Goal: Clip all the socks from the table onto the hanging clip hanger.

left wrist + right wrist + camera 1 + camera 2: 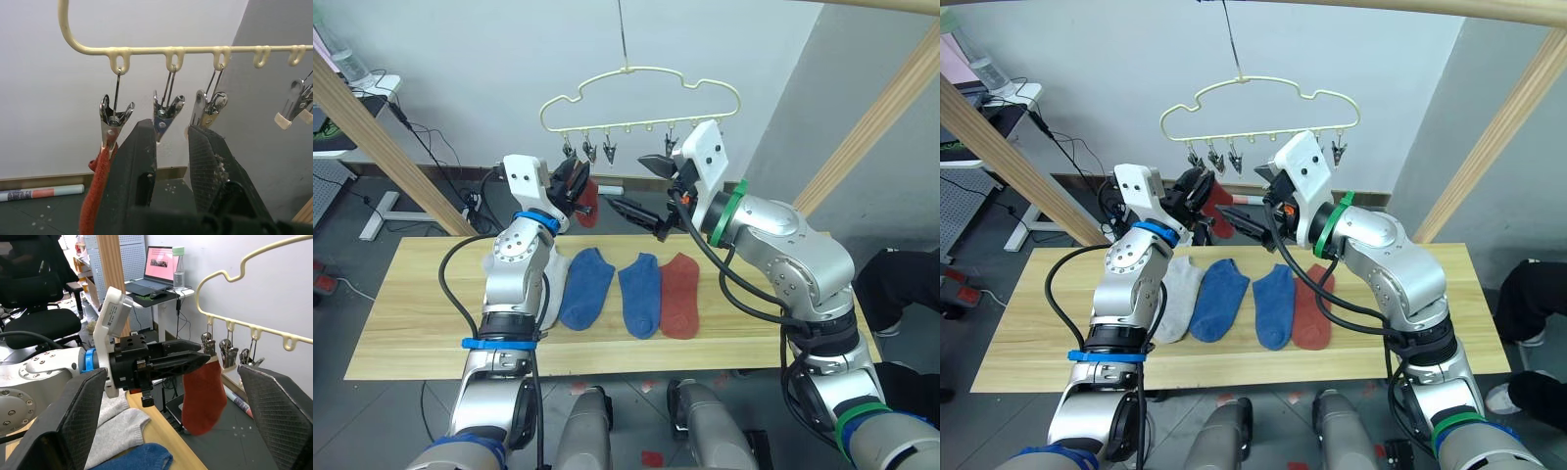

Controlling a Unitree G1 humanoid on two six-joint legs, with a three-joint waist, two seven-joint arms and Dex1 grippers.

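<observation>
One rust-red sock hangs from the end clip of my clip hanger; two grey socks, two blue socks and another red sock lie flat on the table. Left tool slightly parted, empty, just beside the clips. Right tool spread wide, empty. Soft knit, thin wavy wire, shiny metal clips.

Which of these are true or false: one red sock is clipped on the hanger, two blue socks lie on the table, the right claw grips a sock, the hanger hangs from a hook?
1. One rust-red sock hangs from a clip on the clip hanger. True.
2. Two blue socks lie on the table. True.
3. The right claw grips a sock. False: it is open and holds nothing.
4. The table holds no grey sock. False: two light grey socks lie beside the blue ones.
</observation>
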